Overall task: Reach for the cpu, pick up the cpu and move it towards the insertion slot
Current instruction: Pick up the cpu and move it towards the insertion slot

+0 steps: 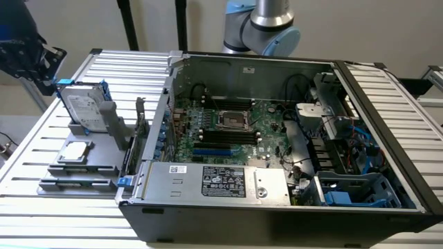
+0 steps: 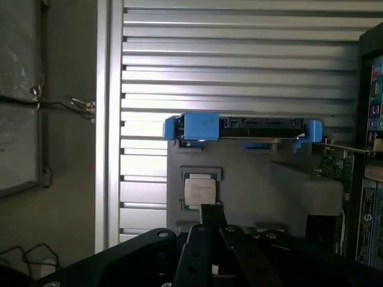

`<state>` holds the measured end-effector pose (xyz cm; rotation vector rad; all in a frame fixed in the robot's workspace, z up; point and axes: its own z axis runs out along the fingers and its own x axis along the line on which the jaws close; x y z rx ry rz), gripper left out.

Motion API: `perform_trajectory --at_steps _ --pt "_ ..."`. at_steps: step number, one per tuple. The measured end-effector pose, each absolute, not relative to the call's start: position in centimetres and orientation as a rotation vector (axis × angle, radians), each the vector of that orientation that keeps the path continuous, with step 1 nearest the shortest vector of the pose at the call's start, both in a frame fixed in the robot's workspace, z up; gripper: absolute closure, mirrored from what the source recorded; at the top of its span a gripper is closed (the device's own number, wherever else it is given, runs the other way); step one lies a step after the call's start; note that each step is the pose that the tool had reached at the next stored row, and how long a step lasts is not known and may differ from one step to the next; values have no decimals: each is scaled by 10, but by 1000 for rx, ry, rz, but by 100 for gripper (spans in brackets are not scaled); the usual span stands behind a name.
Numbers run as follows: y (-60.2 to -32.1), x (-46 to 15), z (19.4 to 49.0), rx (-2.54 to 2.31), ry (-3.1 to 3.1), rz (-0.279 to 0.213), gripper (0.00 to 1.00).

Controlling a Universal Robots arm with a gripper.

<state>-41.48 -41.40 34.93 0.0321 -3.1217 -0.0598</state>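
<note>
One flat square silvery cpu (image 1: pixel 74 151) on grey tray (image 1: pixel 104 155)

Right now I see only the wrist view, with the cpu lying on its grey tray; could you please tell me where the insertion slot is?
Observer: The insertion slot sits on the green board inside the open computer case, towards the exterior view's right of the tray.
Operator: Thank you. Is anything seated in it?
Observer: I see a dark centre inside a shiny frame; the cpu lies on the tray.
Operator: Does anything stand between them?
Observer: Yes, the case's metal side wall rises between tray and slot.
</note>
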Motion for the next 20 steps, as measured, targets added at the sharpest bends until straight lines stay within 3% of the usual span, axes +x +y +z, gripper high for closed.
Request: perform_trajectory --at_steps 15,16,17,20 --pt "-420 -419 337 65 -3119 -57 89" --pt "-420 -419 337 65 -3119 -57 82" --pt "-420 -419 336 65 -3119 -57 82" --pt "-420 -419 335 65 -3120 -57 70"
